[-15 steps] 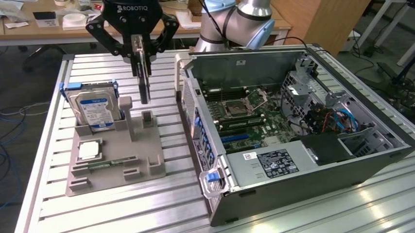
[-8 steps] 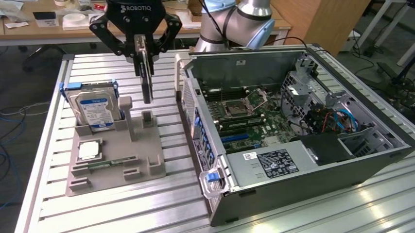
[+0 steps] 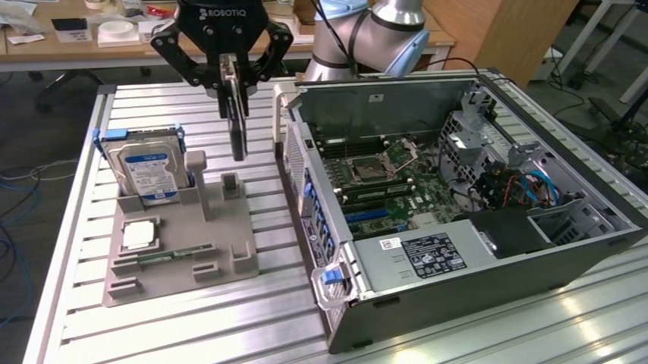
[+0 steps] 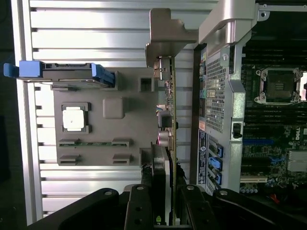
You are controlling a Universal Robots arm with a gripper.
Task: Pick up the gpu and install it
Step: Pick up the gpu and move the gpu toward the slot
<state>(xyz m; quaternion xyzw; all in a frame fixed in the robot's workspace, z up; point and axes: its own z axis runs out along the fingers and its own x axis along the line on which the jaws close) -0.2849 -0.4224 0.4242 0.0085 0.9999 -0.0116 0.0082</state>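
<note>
"ROBOTIQ" is printed in white across the black gripper (image 3: 234, 76), whose jaws are clamped on the upper edge of the gpu (image 3: 238, 125). The card hangs edge-down in the air, its lower end clear of the grey holder (image 3: 218, 250) beneath it. The wrist view looks along the card's edge to its silver bracket (image 4: 165, 33). The gpu hangs between the upright hard drive (image 3: 150, 173) and the outer wall of the computer case (image 3: 547, 250), nearer that wall, with open room around it above the holder. The drive's blue-white label and the white label (image 3: 433, 255) inside the case carry print too small to read. The holder sits toward the counter (image 3: 202, 334) edge on the exterior view's left. The case takes the side on the exterior view's right, its side panel off and its board exposed. Counted: one gpu, one hard drive, one processor chip (image 3: 139, 235), one memory stick (image 3: 167, 256), one case.
</note>
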